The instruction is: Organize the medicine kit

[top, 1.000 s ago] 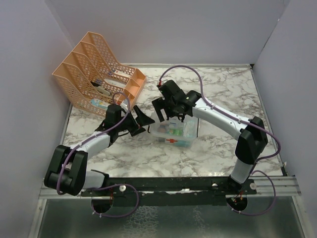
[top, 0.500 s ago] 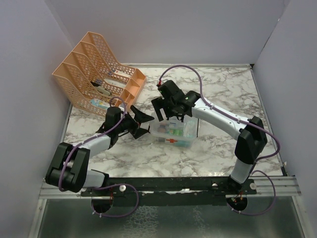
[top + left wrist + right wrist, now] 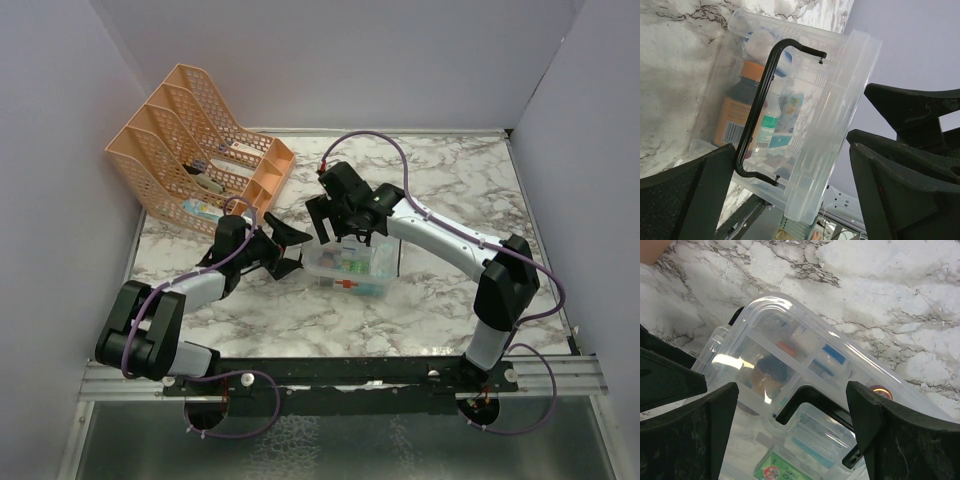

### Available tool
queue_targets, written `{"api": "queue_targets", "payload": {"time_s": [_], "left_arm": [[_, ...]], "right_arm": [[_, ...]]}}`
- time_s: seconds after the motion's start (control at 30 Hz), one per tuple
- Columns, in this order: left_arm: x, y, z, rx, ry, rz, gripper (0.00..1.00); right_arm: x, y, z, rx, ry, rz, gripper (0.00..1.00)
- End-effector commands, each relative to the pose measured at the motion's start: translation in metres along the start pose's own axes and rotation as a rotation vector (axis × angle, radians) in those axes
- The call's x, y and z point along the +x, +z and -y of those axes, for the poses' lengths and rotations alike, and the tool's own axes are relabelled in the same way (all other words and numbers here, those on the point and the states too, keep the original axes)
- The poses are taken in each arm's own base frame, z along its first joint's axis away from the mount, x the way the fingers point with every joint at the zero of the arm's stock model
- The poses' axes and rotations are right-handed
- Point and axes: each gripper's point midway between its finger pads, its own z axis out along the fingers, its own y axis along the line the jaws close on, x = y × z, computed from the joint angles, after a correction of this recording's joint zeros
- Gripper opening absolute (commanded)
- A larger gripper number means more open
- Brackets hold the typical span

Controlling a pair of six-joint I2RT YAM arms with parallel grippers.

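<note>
Rack (image 3: 195,150): far left corner of the surface (image 3: 450,180).
Left claw (image 3: 293,250): spread wide, just left of the kit.
Kit (image 3: 352,275): mid-surface, between both claws, bottles inside.
Right claw (image 3: 342,238): spread wide, over the kit's far edge.

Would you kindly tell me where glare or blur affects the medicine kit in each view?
Right wrist: a white glare patch on the medicine kit washes out part of its lid; left wrist: little glare, the black handle is sharp; top external: even light, but the kit is small.
</note>
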Motion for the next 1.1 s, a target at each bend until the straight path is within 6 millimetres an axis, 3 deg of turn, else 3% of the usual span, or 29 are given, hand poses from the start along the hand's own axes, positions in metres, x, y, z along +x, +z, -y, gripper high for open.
{"api": "queue_targets", "payload": {"time_s": [0.0,0.13,0.2,0.43,0.67,1.07], "left_arm": [[0.003,0.002,0.016,0.047,0.019,-0.009,0.99],[0.002,0.000,0.027,0.074,0.045,-0.004,0.97],[-0.001,-0.002,0.032,0.089,0.085,0.023,0.91],[-0.002,-0.009,0.024,0.063,0.135,0.067,0.80],[-0.002,-0.015,0.021,0.021,0.168,0.078,0.79],[0.014,-0.025,0.046,0.076,0.256,-0.002,0.78]], "right_arm": [[0.068,0.023,0.005,0.041,-0.022,-0.225,0.89],[0.067,0.024,0.006,0.049,-0.014,-0.220,0.88],[0.067,0.023,0.007,0.066,-0.007,-0.220,0.88],[0.071,0.027,0.005,0.075,0.001,-0.231,0.86],[0.071,0.027,0.004,0.076,0.006,-0.230,0.85],[0.072,0.027,0.002,0.069,0.010,-0.231,0.84]]}}
